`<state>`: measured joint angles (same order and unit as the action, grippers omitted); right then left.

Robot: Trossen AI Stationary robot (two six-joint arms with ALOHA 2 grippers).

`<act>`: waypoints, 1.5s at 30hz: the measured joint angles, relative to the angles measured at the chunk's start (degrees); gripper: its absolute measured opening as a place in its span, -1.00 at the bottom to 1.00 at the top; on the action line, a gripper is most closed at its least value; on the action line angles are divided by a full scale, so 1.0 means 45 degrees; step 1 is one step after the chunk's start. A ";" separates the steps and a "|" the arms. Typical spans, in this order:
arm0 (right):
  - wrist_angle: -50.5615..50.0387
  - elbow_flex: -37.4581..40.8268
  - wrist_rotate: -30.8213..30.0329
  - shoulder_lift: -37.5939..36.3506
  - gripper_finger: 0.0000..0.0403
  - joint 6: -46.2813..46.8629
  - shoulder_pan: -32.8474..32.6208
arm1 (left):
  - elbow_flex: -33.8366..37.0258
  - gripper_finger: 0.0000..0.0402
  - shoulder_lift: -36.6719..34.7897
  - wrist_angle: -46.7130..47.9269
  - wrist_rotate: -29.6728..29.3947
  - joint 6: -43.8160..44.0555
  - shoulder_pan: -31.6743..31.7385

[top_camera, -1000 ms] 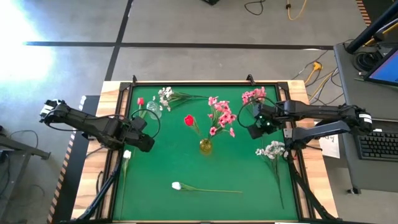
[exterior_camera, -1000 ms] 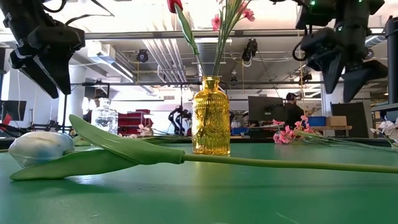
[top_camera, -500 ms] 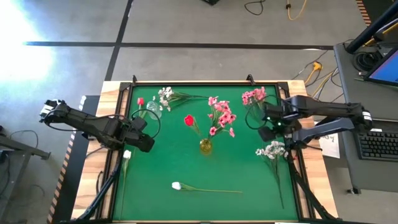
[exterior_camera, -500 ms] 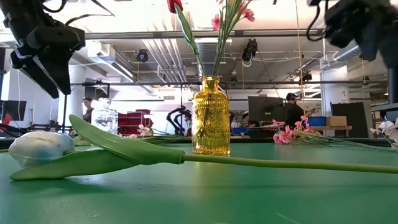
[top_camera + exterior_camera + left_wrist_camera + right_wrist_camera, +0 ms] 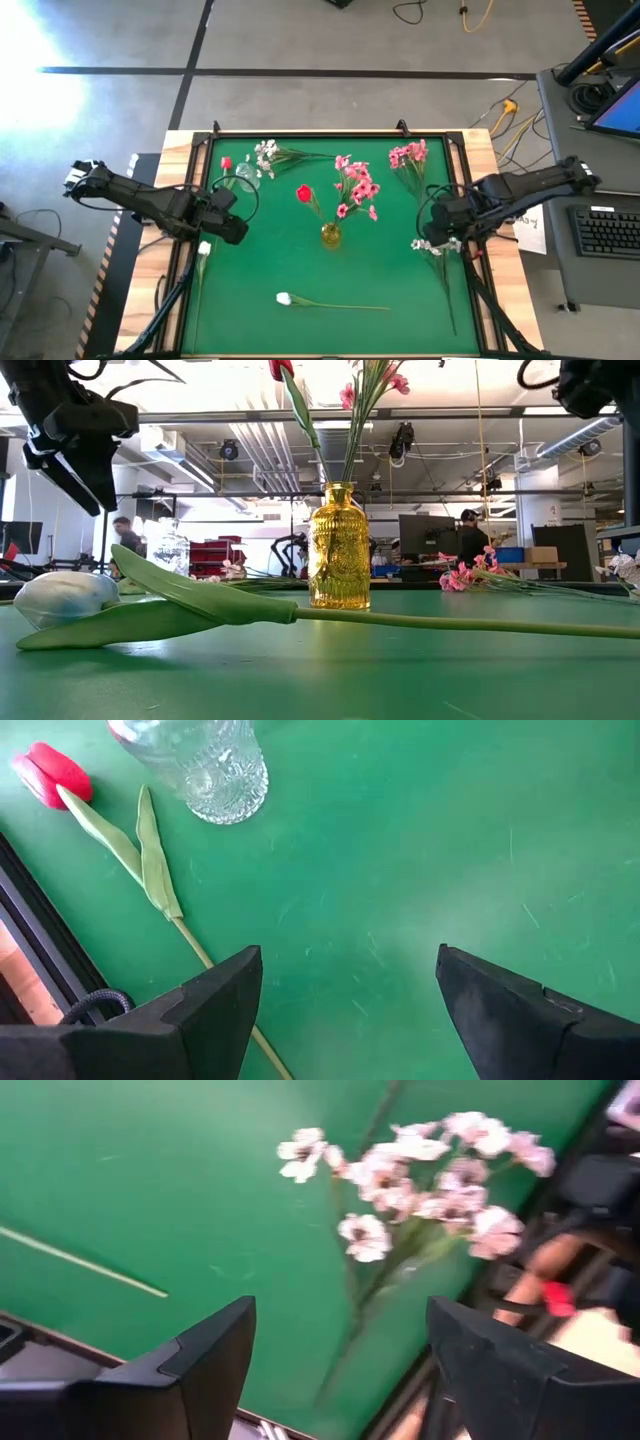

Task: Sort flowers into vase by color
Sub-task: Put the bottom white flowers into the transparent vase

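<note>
From the yellow vase (image 5: 330, 236), ribbed amber glass holding a red tulip (image 5: 304, 193) and pink sprays (image 5: 357, 188), I read the job as between picks. Nearest the low camera lies a white tulip (image 5: 284, 298), smooth bud on a long waxy stem. Right of the vase, my right claw (image 5: 436, 222) hangs with its fingers spread and nothing in them just above a white blossom spray (image 5: 438, 241), small papery petals on thin wire; I judge the next move is a descent onto its stem. Left of the vase, the left claw (image 5: 226, 214) waits wide and empty beside a clear cut-glass vase (image 5: 247, 176).
</note>
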<state>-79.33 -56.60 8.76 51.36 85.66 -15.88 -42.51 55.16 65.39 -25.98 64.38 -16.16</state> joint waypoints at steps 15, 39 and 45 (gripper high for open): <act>0.2141 0.1139 -0.0620 0.1278 0.46 0.2639 -0.3256 | 0.0000 0.42 -0.0005 -0.0070 -0.0111 -0.0005 0.0000; 0.6719 0.4997 0.0006 0.3587 0.41 0.6186 -0.6009 | -0.0002 0.42 -0.0005 -0.0072 -0.0440 -0.0159 0.0002; 0.8180 0.5347 -0.0353 0.4486 0.18 0.6066 -0.6004 | 0.0000 0.42 -0.0005 -0.0334 -0.0466 -0.0437 0.0005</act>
<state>-42.52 -32.54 7.17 71.55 112.96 -42.89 -42.51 55.13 63.89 -28.08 62.41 -16.14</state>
